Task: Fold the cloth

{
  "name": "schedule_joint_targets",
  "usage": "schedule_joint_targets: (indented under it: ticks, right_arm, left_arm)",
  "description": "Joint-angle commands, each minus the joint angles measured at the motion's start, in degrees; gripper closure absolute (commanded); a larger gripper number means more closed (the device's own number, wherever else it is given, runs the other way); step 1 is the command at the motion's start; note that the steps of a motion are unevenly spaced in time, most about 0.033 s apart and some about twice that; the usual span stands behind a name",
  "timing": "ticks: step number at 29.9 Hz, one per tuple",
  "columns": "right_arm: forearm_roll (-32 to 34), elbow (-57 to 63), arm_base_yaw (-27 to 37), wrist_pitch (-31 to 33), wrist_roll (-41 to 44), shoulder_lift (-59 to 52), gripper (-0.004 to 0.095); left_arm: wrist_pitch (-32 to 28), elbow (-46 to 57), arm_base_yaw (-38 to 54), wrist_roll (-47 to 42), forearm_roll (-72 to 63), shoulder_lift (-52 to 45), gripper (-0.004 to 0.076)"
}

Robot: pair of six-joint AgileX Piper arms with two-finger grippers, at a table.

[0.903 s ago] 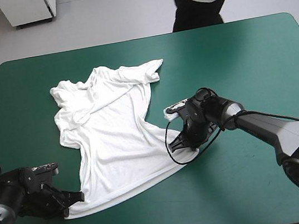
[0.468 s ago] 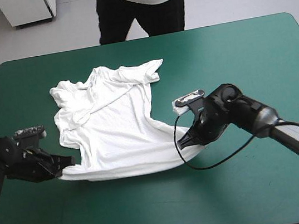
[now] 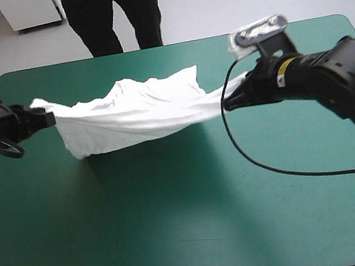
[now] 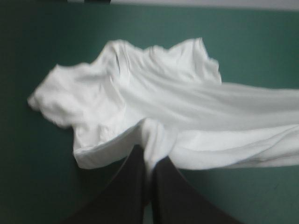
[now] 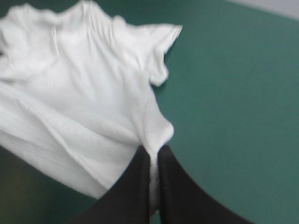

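Over the far half of the teal-green table (image 3: 178,226) the white T-shirt (image 3: 134,112) hangs stretched between the two arms, its middle sagging toward the cover. The left gripper (image 3: 47,117) pinches one end and the right gripper (image 3: 228,102) the other (black fingers all but pressed together on the fabric)

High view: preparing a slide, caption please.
Left gripper and right gripper stretch the white T-shirt between them over the teal-green table.

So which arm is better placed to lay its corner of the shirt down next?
Left, marginally: the left gripper, shut on the T-shirt, sits beside the bulk, while the right gripper holds a corner stretched well away. Both likely must move together.
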State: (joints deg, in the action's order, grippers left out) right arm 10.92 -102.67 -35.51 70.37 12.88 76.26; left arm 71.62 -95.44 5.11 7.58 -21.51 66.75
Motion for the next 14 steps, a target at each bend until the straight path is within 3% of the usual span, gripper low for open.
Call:
schedule_joint_targets:
  ticks: [1, 9, 14]
  right_arm:
    - [6.27, -11.63, 0.03, -1.20, -0.08, -1.88, 0.0925]
    - [9.25, -28.68, 0.03, 1.14, -4.41, -1.78, 0.0924]
    - [9.58, -37.52, 0.03, -1.32, -7.74, -0.95, 0.0921]
  left_arm:
    - [0.80, -10.66, -0.46, -0.10, -2.50, -1.08, 0.0734]
    - [-5.35, -29.68, -0.46, -0.50, -6.49, 1.95, 0.0734]
    - [-10.95, -38.14, -0.46, 0.13, -11.15, 3.78, 0.0734]
